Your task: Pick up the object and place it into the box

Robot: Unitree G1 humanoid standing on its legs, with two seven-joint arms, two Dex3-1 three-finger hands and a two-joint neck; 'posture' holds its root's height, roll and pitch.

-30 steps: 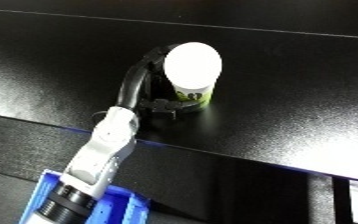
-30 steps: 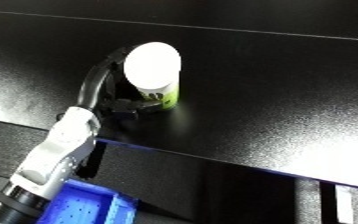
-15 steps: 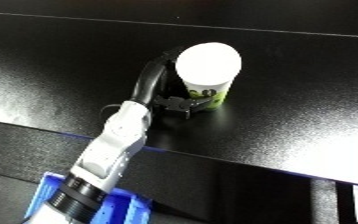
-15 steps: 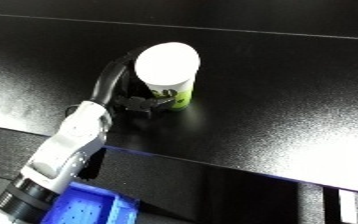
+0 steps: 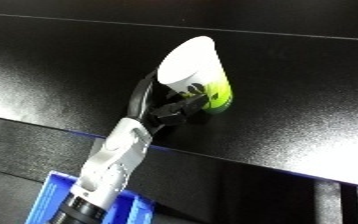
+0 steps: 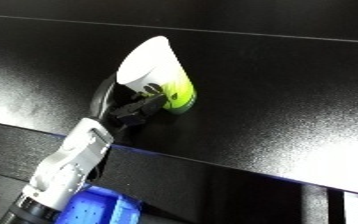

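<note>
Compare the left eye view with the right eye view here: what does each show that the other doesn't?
Only the left eye view shows a longer run of the blue bin's rim beside the forearm. Only the right eye view shows the bin's perforated floor at the bottom edge. Both show the left hand curled round the tilted white and green cup over the black table; the right hand appears in neither.

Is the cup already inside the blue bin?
No. The cup is over the black table, tilted, with the robot hand curled round it, while the blue bin sits at the lower left edge.
</note>
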